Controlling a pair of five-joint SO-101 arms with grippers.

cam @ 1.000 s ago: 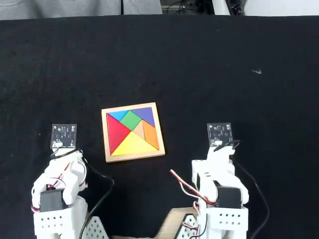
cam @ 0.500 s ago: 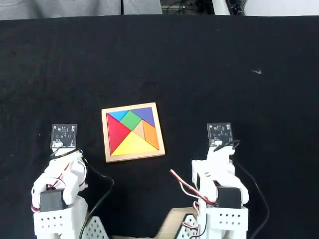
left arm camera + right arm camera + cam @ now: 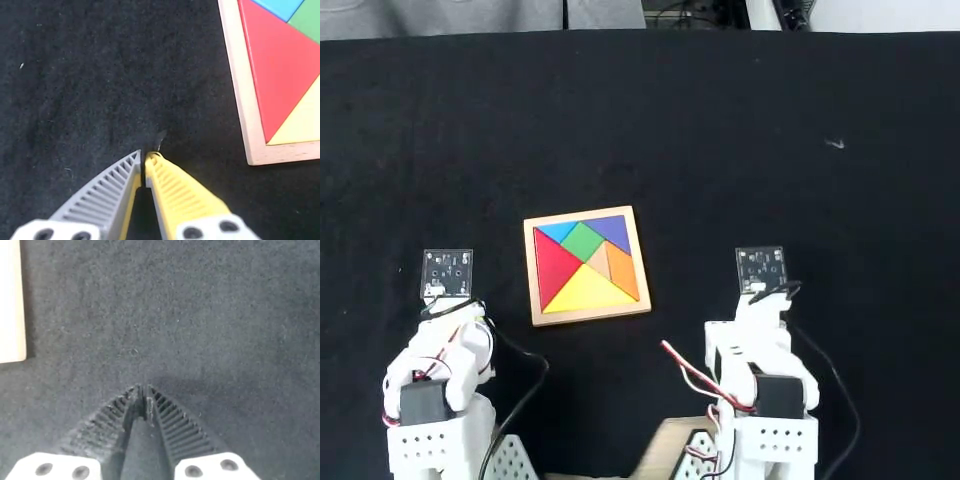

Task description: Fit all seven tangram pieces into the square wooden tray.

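The square wooden tray (image 3: 532, 290) lies on the black cloth in the middle of the table, with the coloured tangram pieces (image 3: 585, 263) lying flat inside it: red, yellow, orange, green, two blues and a tan one. Both arms sit folded back at the near edge. The left gripper (image 3: 144, 156) is shut and holds nothing, over bare cloth beside the tray's near left corner (image 3: 255, 156). My right gripper (image 3: 141, 392) is shut and holds nothing too, with the tray's pale edge (image 3: 11, 300) off to one side.
Black cloth (image 3: 770, 150) covers the whole table. The two arm bases (image 3: 430, 420) (image 3: 765, 420) stand at the near edge, with loose cables between them. A small pale speck (image 3: 834, 144) lies on the cloth at the far right.
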